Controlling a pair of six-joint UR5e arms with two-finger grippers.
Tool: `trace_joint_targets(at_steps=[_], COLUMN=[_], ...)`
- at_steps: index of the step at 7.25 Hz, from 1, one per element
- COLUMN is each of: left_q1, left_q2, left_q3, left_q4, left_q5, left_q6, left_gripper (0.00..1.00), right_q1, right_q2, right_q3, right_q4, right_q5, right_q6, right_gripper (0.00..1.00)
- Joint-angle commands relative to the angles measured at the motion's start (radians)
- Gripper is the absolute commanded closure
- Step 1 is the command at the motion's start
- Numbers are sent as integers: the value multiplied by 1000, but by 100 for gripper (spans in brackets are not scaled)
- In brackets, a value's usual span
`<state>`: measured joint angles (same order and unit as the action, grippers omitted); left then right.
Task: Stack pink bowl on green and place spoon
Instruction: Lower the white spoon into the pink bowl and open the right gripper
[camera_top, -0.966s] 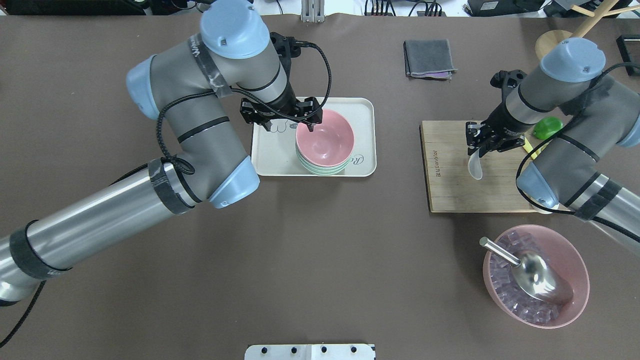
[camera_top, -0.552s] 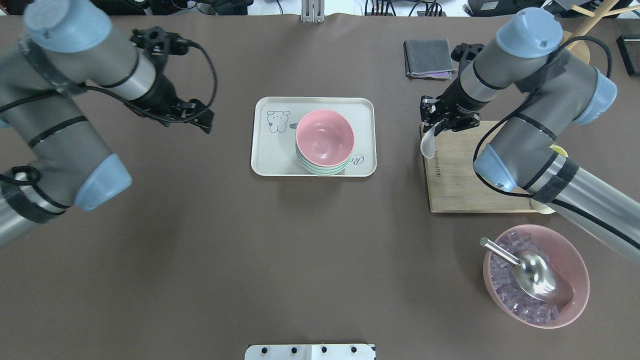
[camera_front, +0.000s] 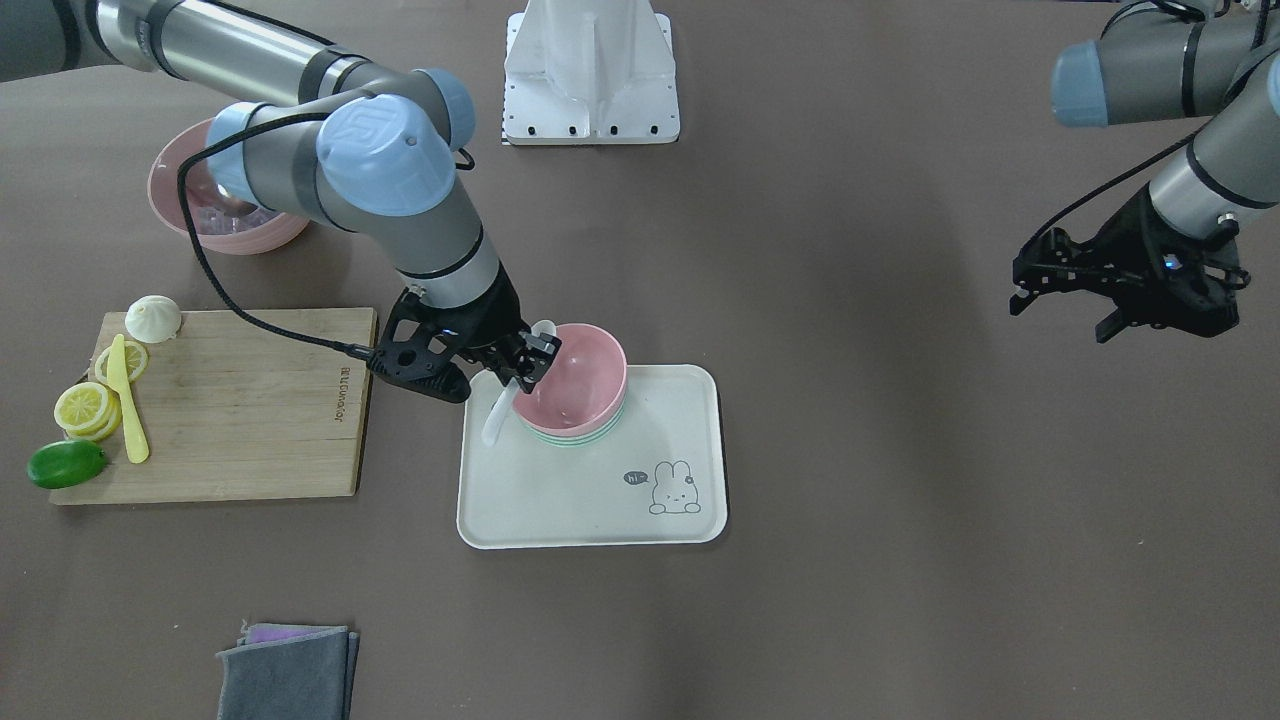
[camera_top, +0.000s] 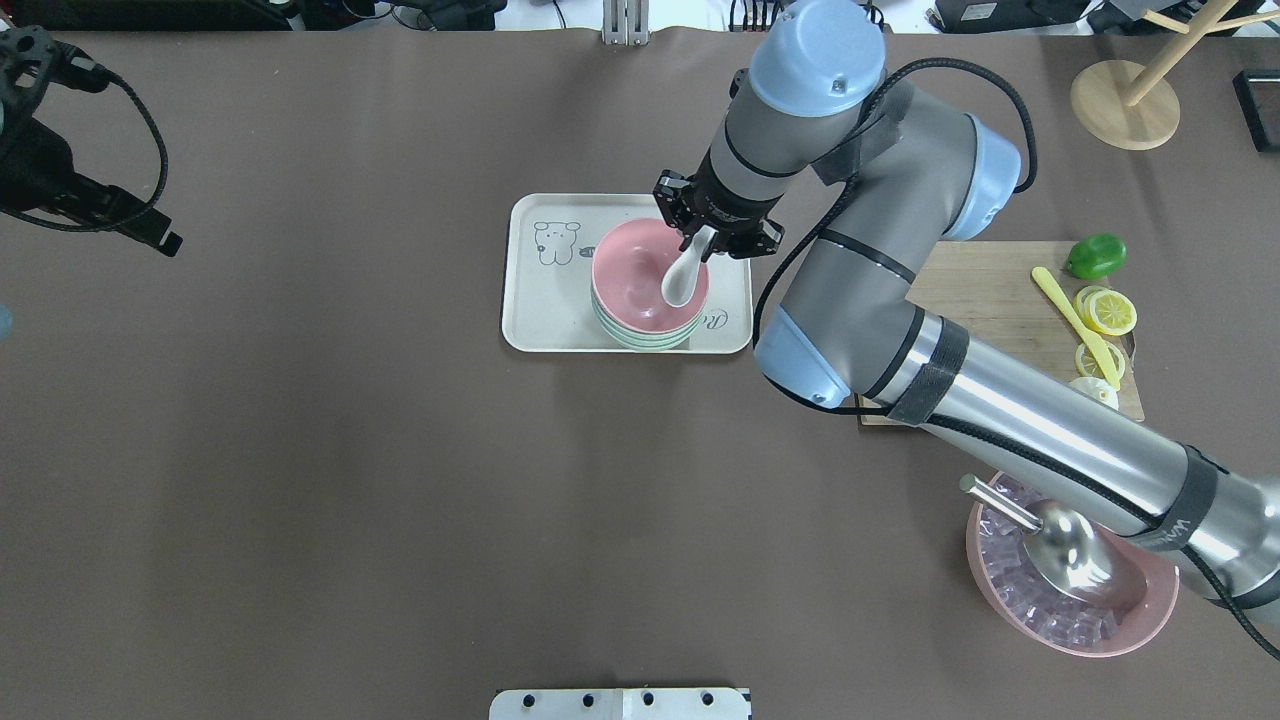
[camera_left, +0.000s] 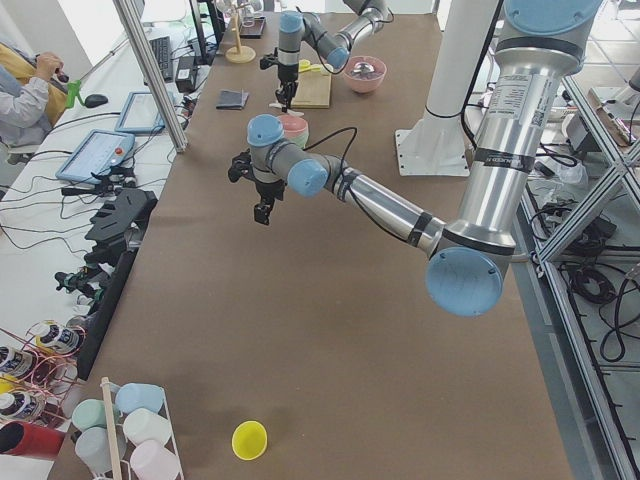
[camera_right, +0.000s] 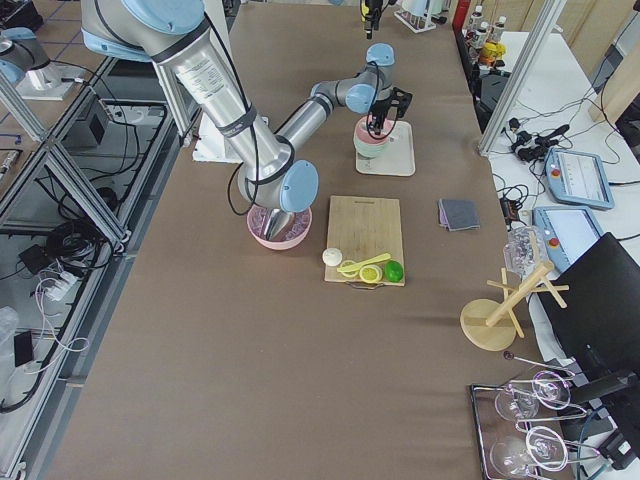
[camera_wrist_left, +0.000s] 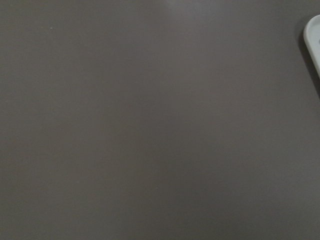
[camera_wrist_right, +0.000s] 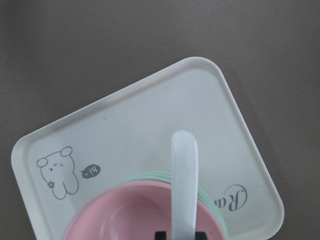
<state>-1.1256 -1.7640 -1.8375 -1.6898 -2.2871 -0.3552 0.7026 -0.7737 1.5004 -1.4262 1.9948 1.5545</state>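
A pink bowl (camera_top: 640, 280) sits stacked on green bowls (camera_top: 640, 342) on a white tray (camera_top: 545, 320). My right gripper (camera_top: 706, 240) is shut on the handle of a white spoon (camera_top: 680, 285). It holds the spoon tilted, with its scoop end over the pink bowl's inside. The front view shows this gripper (camera_front: 517, 366) at the pink bowl's rim (camera_front: 585, 375). The right wrist view shows the spoon (camera_wrist_right: 184, 185) above the pink bowl (camera_wrist_right: 135, 215). My left gripper (camera_front: 1060, 315) is open and empty, far out over bare table.
A wooden cutting board (camera_top: 985, 280) holds lemon slices (camera_top: 1105, 310), a lime (camera_top: 1095, 255) and a yellow knife (camera_top: 1070, 310). A pink bowl of ice with a metal scoop (camera_top: 1070, 560) stands near right. A grey cloth (camera_front: 285, 675) and a wooden stand (camera_top: 1125, 95) lie at the far side.
My right arm carried the spoon from the cutting board to above the pink bowl. My left gripper pulled away from the pink bowl to the far left.
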Motion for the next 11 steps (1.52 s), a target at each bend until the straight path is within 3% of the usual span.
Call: trace_joint_targets(at_steps=[1, 2, 3, 4, 5, 6, 7, 9, 11], left_q1=[-10, -10, -10, -10, -10, -34, -96, -141, -245], left_q2=[20, 20, 20, 20, 41, 73, 110, 129, 187], left_q3=[1, 9, 20, 21, 24, 26, 52, 66, 145], left_q4=[-2, -2, -1, 1, 4, 4, -2, 4, -2], left_q5=[1, 1, 6, 6, 11, 15, 3, 3, -17], left_q6=[19, 19, 18, 15, 13, 21, 22, 22, 245], left_gripper=[2, 2, 2, 2, 2, 2, 2, 2, 2], right_q1=[-25, -25, -23, -3, 45, 102, 204, 431, 617], right_q2=[40, 44, 31, 18, -121, -289, -411, -562, -568], right_q3=[-46, -45, -33, -10, 112, 232, 263, 189, 4], right_q4=[4, 4, 6, 3, 0, -5, -5, -7, -5], right_q5=[-42, -42, -39, -24, 28, 42, 111, 173, 228], right_q6=[19, 27, 50, 39, -35, -224, -396, -889, -1252], right_gripper=[100, 73, 1, 0, 0, 0, 0, 0, 0])
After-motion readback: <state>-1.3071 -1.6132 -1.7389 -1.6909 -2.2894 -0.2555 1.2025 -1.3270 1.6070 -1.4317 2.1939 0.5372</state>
